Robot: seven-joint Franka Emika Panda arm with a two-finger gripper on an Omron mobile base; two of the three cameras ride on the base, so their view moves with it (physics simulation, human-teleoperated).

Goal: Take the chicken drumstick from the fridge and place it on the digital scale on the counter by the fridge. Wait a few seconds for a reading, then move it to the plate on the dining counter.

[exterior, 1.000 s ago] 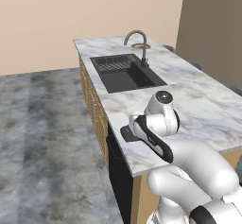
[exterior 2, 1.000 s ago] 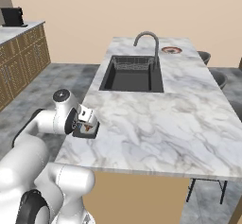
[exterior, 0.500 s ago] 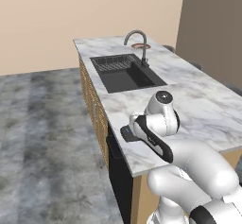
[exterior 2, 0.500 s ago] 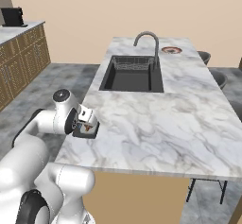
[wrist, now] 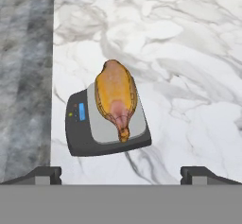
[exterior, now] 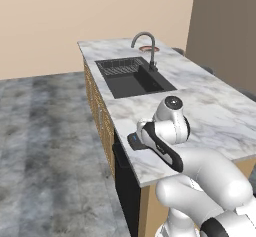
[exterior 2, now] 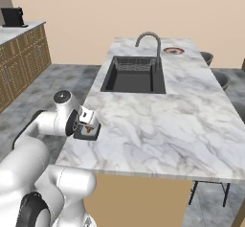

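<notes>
The chicken drumstick [wrist: 116, 97], golden-brown, lies lengthwise on the digital scale [wrist: 80, 132], a dark slab with a lighter top. The scale sits on the white marble dining counter [wrist: 189, 76] close to its edge. My gripper [wrist: 122, 173] hovers above the scale, open, its two fingertips [wrist: 43, 173] wide apart and holding nothing. From the right base view, the hand [exterior 2: 86, 118] hangs just over the scale [exterior 2: 89, 134] at the counter's near left corner. The plate [exterior 2: 173, 51] with its red-orange rim rests at the far end, behind the tap. The fridge is out of view.
A black sink [exterior 2: 135, 75] with a curved tap [exterior 2: 152, 46] is set into the middle of the counter. Dark stools [exterior 2: 221, 80] stand along its right side. Wooden cabinets [exterior 2: 21, 61] with a dark appliance on top line the far left wall. Grey floor borders the counter's left edge.
</notes>
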